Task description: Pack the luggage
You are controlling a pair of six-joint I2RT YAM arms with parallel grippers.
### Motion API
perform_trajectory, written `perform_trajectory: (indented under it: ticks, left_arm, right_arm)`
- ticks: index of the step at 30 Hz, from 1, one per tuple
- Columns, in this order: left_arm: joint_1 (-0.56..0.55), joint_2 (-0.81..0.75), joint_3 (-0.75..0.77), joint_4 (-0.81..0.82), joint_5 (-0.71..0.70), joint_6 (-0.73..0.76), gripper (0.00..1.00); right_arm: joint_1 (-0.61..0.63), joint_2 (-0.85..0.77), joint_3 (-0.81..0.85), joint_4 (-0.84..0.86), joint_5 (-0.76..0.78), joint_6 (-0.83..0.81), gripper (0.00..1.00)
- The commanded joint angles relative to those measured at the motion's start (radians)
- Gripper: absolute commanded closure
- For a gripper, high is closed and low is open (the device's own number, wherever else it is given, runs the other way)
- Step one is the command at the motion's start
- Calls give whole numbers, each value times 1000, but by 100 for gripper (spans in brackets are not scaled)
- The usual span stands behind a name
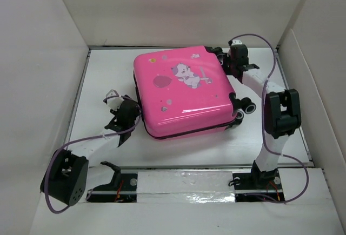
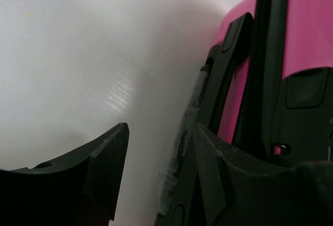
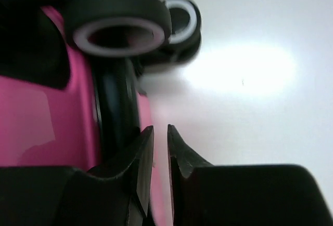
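The luggage is a bright-pink hard-shell suitcase with a cartoon print, lying flat and closed in the middle of the white table. My left gripper is at its left side and stands open. Its right finger overlaps the black side handle on the pink shell; the left finger is over bare table. My right gripper is at the far right corner, by the wheels. Its jaws are a narrow slit apart with nothing between them, beside the black zipper trim.
White walls close in the table on the left, back and right. Another pair of black wheels sticks out at the suitcase's near right corner. A strip of bare table lies between the suitcase and the arm bases.
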Motion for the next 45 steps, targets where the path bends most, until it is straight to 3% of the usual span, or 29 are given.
perform_trajectory:
  ticks: [1, 5, 11, 14, 17, 18, 20, 23, 24, 25, 27, 31, 33, 34, 38, 42, 45]
  left_arm:
    - [-155, -35, -23, 10, 294, -31, 50]
    - [-305, -58, -26, -4, 236, -71, 50]
    - [-364, -104, -32, -31, 185, -109, 50]
    - [-364, -156, -45, -51, 184, -114, 50]
    - [-364, -235, -71, -95, 156, -114, 50]
    - [-364, -280, -75, -109, 147, -106, 50]
    - [-364, -324, -101, -142, 136, -97, 55]
    - [-350, -387, -127, -162, 133, -88, 66]
    - [-340, -398, -132, -160, 137, -82, 67]
    - [-292, -400, -137, -152, 157, -68, 67]
    - [-225, -383, -140, -122, 223, -31, 66]
    - [-65, -289, -140, 5, 439, 26, 58]
    - [-53, -248, -135, 41, 464, 41, 56]
    - [-53, -239, -134, 68, 478, 43, 54]
    - [-53, -220, -138, 119, 527, 46, 51]
    - [-62, -211, -137, 130, 529, 55, 50]
    - [-62, -184, -131, 148, 527, 58, 49]
  right_arm:
    - [128, 36, 221, 8, -317, 37, 74]
    - [81, 103, 392, -78, -378, 34, 64]
    - [12, 58, 501, -112, -458, 57, 42]
    - [-17, -62, 394, -42, -469, 56, 29]
    - [-39, -296, 180, 44, -469, 59, 27]
    - [-39, -443, 101, 75, -461, 62, 28]
    - [-28, -608, -166, 197, -430, 82, 48]
    - [11, -963, -454, 331, -418, 115, 100]
    - [54, -1045, -639, 362, -430, 141, 100]
    - [79, -1195, -716, 391, -458, 148, 100]
    - [155, -1314, -859, 336, -441, 151, 100]
    - [258, -1490, -967, 146, -406, 148, 100]
    - [298, -1555, -1018, 111, -358, 192, 91]
    - [335, -1564, -1062, 106, -334, 209, 77]
    - [425, -1535, -1119, 91, -208, 243, 60]
    - [518, -1472, -1177, 205, -87, 263, 47]
    - [576, -1354, -1171, 305, -52, 258, 43]
